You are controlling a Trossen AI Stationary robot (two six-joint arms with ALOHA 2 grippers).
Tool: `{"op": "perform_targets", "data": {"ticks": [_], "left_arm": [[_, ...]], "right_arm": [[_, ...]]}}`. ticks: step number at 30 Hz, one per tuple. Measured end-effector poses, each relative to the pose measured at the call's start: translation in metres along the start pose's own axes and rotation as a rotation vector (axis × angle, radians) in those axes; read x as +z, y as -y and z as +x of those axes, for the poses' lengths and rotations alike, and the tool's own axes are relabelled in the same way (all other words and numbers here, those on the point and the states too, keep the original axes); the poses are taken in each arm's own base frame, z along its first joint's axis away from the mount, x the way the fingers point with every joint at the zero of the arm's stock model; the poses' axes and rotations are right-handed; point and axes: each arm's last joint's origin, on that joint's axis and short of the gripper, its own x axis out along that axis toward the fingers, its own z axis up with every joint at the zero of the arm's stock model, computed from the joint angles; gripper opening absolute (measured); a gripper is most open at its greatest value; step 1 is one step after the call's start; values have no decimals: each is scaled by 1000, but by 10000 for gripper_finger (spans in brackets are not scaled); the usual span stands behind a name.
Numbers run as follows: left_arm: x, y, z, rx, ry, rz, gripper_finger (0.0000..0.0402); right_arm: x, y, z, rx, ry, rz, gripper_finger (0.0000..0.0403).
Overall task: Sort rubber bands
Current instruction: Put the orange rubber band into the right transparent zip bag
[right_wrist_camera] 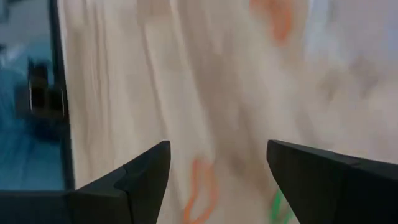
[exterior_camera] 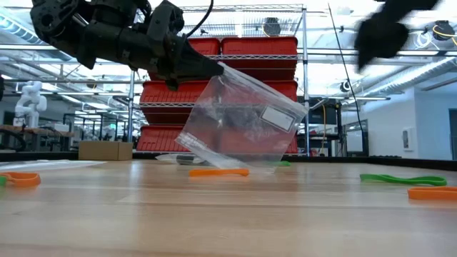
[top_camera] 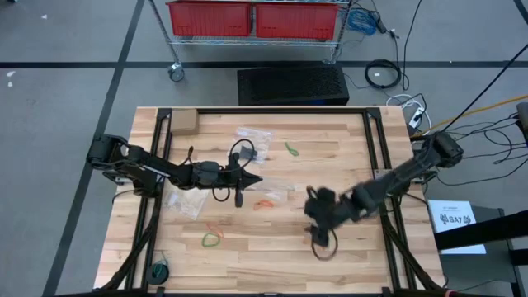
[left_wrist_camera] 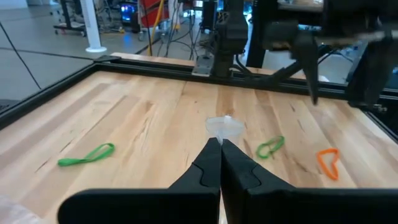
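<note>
On your wooden table (top_camera: pixel 346 256), the near left part carries a green rubber band (top_camera: pixel 211 240) beside a thin orange-red band (top_camera: pixel 216 226), with a dark green object (top_camera: pixel 158 271) at the near left corner; what that object is cannot be told.

Your right gripper (top_camera: pixel 318 216) hangs above the table's right-centre, its two fingers (right_wrist_camera: pixel 134 180) spread wide with nothing between them; in the right wrist view, blurred orange-red bands (right_wrist_camera: pixel 200 190) lie on the wood below.

At mid-table, your left gripper (top_camera: pixel 256 179) is pinched tight on the top edge of a clear zip bag (exterior_camera: pixel 243 118), which in the low view hangs tilted with its lower corner close to the tabletop. Whether that corner touches the wood cannot be told.

Just under the bag lies another orange-red band (top_camera: pixel 263 203). A second clear bag (top_camera: pixel 186 201) lies flat below the left arm.

Farther back, a green band (top_camera: pixel 291 148) lies alone on the wood, near a third clear bag (top_camera: pixel 252 134). A small cardboard box (top_camera: pixel 182 122) sits at the far left corner.

Beyond the table stand a black case (top_camera: pixel 293 84) on the floor and a wire rack with red bins (top_camera: pixel 254 18).
</note>
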Motion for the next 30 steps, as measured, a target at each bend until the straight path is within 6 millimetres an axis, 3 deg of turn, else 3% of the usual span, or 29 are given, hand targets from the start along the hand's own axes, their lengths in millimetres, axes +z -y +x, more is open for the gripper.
{"op": "perform_targets", "data": {"ticks": [5, 11, 16, 22, 26, 30], "left_arm": [[0, 0, 0, 0, 2, -4, 0], [0, 0, 0, -10, 3, -4, 0], [0, 1, 0, -22, 2, -3, 0], [0, 1, 0, -27, 3, -3, 0], [0, 2, 0, -32, 3, 5, 0], [0, 2, 0, -33, 2, 6, 0]], "right_arm": [[-33, -27, 23, -1, -98, 80, 258], [-59, -31, 69, -92, -258, 109, 258], [-63, -27, 97, -110, -329, 108, 258], [-63, -24, 102, -146, -315, 116, 248], [-62, -22, 102, -167, -310, 117, 197], [-63, -19, 103, -214, -277, 129, 87]]}}
